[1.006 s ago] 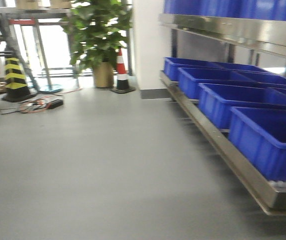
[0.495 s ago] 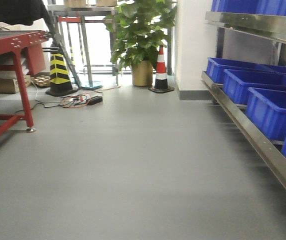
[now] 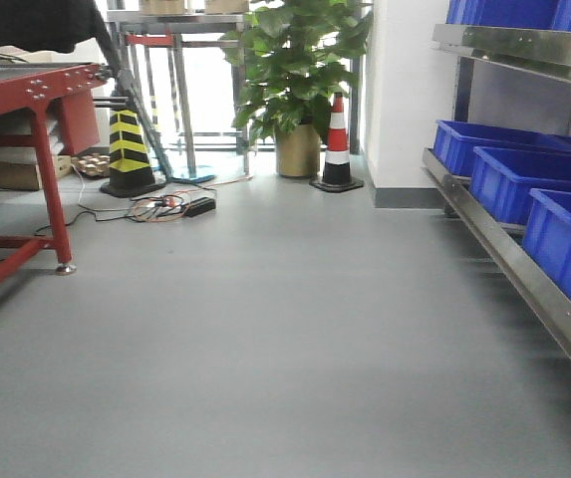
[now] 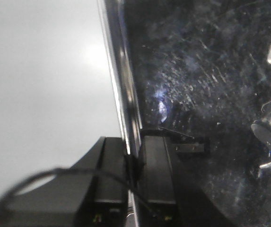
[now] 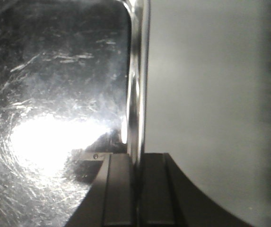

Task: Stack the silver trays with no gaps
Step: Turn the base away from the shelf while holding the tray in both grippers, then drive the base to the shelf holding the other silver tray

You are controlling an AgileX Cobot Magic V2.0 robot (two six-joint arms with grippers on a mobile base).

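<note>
- Tray (image 4: 211,94): polished steel, dark and mirror-like in the left wrist view, covered in fine scratches, with a small bright reflection near its middle.
- Rim (image 4: 123,94): thin and flared, running from the top of that view down into the left gripper (image 4: 133,163).
- Left gripper: its fingers (image 4: 156,179) are pinched together on the rim, one inside the tray and one outside, with no visible gap.
- Right wrist view: the tray (image 5: 55,94) fills the left half, with heavy glare on its scratched bottom and a rounded corner at the top.
- Right gripper (image 5: 136,165): clamped on the rim likewise, one finger on either side of it.
- Position: the tray is held above grey floor (image 5: 206,94), gripped at its edges. It is out of sight in the front view.
- Front view: blue bins (image 3: 519,179) on a steel shelf (image 3: 524,289) at right, a red table (image 3: 26,85) at left, and a plant (image 3: 300,60) and cone (image 3: 337,144) at the back.
- Change over the last second: the front view has swung left. Four bins filled the right side then and three sit at the right edge now. The table has entered, the plant has shifted rightward in frame, and the blur has cleared.
</note>
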